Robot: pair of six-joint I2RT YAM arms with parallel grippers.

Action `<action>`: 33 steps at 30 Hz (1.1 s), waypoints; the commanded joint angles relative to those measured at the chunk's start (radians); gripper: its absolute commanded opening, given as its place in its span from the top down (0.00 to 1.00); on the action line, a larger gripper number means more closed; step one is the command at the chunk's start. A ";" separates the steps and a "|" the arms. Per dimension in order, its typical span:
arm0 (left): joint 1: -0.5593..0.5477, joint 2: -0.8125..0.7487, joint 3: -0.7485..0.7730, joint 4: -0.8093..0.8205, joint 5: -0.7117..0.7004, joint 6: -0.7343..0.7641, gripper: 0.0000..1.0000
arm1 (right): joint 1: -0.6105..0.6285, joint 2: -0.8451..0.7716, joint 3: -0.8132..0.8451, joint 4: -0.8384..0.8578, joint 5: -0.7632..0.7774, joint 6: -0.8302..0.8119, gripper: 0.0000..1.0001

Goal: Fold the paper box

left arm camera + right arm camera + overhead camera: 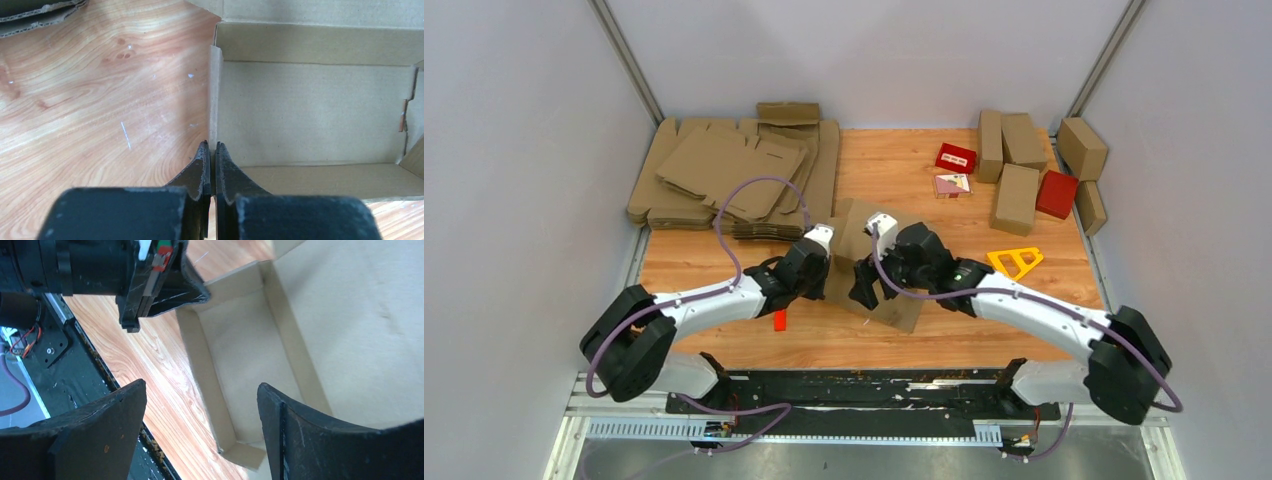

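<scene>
Pinching the upright side wall of the paper box (310,110), which lies half-formed at mid-frame on the desk (100,100), the left hand (210,150) grasps the cardboard while the right hand (197,395) hangs released above it, so next probably comes folding that wall inward along its crease.

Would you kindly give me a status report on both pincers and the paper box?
Left pincer shut on the paper box side wall. Right pincer open above it. Box part-folded, walls up. Nothing seen blocking.
</scene>
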 commanded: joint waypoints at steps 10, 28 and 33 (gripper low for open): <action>-0.109 -0.043 0.033 -0.080 -0.179 0.026 0.65 | -0.051 -0.362 -0.211 -0.186 0.380 0.202 0.09; -0.059 0.192 0.167 -0.097 -0.180 0.101 0.62 | -0.055 -0.537 -0.317 -0.219 0.388 0.249 0.09; -0.062 0.219 0.180 -0.150 -0.229 0.083 0.79 | -0.054 -0.548 -0.327 -0.223 0.387 0.253 0.09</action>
